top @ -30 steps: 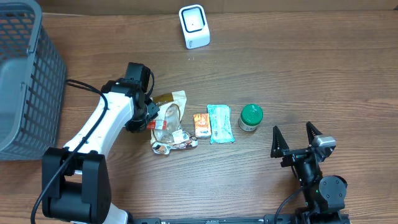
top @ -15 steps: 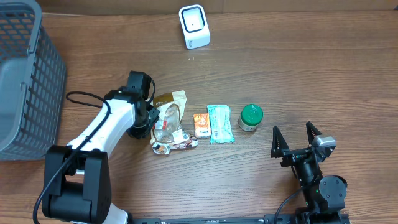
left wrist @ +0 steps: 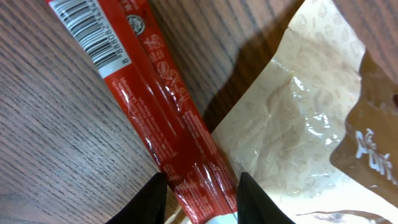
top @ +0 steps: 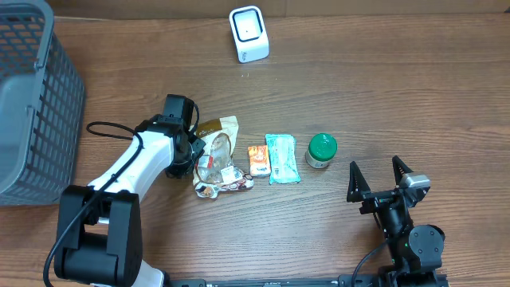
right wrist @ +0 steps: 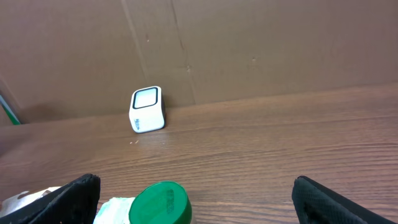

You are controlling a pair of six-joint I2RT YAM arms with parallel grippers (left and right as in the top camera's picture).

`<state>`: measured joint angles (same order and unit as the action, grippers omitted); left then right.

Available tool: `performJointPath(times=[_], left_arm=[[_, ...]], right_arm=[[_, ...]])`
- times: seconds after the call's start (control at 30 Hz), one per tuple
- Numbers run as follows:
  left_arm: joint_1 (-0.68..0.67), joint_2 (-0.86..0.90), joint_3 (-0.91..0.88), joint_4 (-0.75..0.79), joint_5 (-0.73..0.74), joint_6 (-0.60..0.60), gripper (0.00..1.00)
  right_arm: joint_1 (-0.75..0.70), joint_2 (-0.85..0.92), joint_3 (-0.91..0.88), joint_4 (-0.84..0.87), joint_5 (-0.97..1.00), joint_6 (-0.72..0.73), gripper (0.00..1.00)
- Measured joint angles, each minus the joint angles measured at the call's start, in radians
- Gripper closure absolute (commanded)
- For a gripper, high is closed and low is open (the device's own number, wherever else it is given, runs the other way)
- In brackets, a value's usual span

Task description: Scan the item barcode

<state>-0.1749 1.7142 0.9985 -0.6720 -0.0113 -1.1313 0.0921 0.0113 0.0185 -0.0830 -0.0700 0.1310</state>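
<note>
A grey mesh basket [top: 48,119] stands at the far left edge of the desk [top: 382,88]. Just right of it the white left arm [top: 131,163] reaches across to the first of a row of items lying in the middle of the desk.

In the left wrist view, the left fingers [left wrist: 155,198] stand on either side of a long red packet [left wrist: 168,118] that lies partly on the wood. Its barcode faces up at the far end, away from the fingertips. The fingers sit right at the packet's two long edges, but I cannot tell whether they are pressing on it or only flanking it.

A beige and brown pouch [top: 219,137] lies against the red packet's right side and runs under its near end. The white scanner [top: 249,33] stands upright at the back of the desk, well apart from the row.

Further right in the row come a small orange packet [top: 257,160], a teal packet [top: 282,158] just beside it, and a jar [top: 322,148] with a green lid.

Near the front edge, right of the jar, the right fingers [top: 353,182] are spread wide with nothing between them.
</note>
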Motion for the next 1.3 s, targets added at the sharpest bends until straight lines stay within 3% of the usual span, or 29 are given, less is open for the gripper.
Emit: performJointPath(times=[0.23,0.27,0.33,0.37,0.7,0.93,1.3], left_arm=[[0.0,0.0,-0.055,0.045,0.0,0.0,0.73],[0.0,0.0,-0.065,0.053,0.0,0.0,0.76],[0.0,-0.001,-0.076,0.061,0.0,-0.002,0.94],[0.0,-0.001,-0.077,0.061,0.002,-0.003,0.96],[0.023,-0.001,-0.071,0.032,0.008,0.029,0.96],[0.085,-0.042,0.047,-0.116,0.007,0.165,0.96],[0.021,-0.13,0.108,-0.198,0.118,0.397,0.96]], right_arm=[[0.0,0.0,0.0,-0.001,0.0,0.0,0.0],[0.0,0.0,0.0,0.0,0.0,0.0,0.0],[0.0,0.0,0.0,0.0,0.0,0.0,0.0],[0.0,0.0,0.0,0.0,0.0,0.0,0.0],[0.0,0.0,0.0,0.0,0.0,0.0,0.0],[0.0,0.0,0.0,0.0,0.0,0.0,0.0],[0.0,0.0,0.0,0.0,0.0,0.0,0.0]])
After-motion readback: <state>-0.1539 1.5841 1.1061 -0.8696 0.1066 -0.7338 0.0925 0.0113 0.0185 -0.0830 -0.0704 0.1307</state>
